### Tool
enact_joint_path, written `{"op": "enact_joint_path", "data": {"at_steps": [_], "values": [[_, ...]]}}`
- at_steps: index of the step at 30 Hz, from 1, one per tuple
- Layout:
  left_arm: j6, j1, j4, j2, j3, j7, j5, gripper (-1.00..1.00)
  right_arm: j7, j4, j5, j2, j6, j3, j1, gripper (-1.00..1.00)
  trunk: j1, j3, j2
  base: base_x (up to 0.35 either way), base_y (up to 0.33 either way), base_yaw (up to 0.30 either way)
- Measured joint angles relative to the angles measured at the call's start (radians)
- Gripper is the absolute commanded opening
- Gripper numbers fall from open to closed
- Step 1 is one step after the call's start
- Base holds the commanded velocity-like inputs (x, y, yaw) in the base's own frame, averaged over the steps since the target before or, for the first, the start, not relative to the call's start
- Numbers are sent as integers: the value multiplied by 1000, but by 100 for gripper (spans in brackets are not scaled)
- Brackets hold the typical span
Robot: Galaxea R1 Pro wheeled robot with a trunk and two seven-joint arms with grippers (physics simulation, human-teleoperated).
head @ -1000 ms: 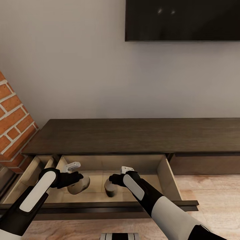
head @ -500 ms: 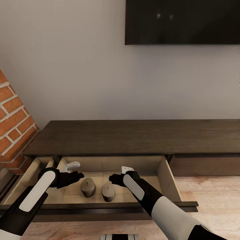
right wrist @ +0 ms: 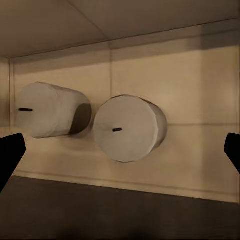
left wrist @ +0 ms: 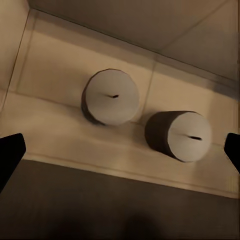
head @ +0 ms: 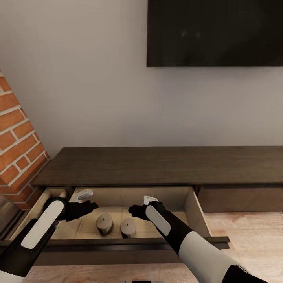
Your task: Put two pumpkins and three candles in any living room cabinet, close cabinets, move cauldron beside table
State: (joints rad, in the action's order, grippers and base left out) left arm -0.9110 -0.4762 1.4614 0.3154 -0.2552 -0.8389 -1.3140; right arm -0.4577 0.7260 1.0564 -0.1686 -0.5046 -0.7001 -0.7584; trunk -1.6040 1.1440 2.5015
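Head view: the long, low dark-brown wooden cabinet (head: 157, 165) has its pale beige drawer (head: 190, 208) pulled open. Two stubby cream-topped candles (head: 104, 223) (head: 128, 227) stand upright on the drawer floor, just beside each other, near its front edge. The left gripper (head: 87, 205) and right gripper (head: 133, 210) hover above them, holding nothing; the right one's fingertips are in plain view. A black wall screen (head: 214, 33) is cut off at the top and right.

Left wrist view: both candles (left wrist: 110, 96) (left wrist: 181, 136) lie between dark fingertips (left wrist: 10, 152) set wide apart.

Right wrist view: the candles (right wrist: 129, 127) (right wrist: 50, 110) again, jaws wide apart, fingertips (right wrist: 10, 152) cut off at the edges.
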Motion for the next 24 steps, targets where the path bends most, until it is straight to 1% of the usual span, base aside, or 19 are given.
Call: {"op": "enact_joint_path", "data": {"at_steps": [8,15,24], "values": [[-1,0,10,0,8,-1,0,100,1,0,4,3,-2,1,-1,100,4,-31,-2,-20,0,0],[-1,0,15,0,8,-2,0,100,14,0,4,5,-1,4,-1,100,31,-53,-51,-130,33,0],[-1,0,16,0,8,-3,0,100,17,1,4,4,-2,4,-1,100,65,-81,-114,-28,9,0]]}}
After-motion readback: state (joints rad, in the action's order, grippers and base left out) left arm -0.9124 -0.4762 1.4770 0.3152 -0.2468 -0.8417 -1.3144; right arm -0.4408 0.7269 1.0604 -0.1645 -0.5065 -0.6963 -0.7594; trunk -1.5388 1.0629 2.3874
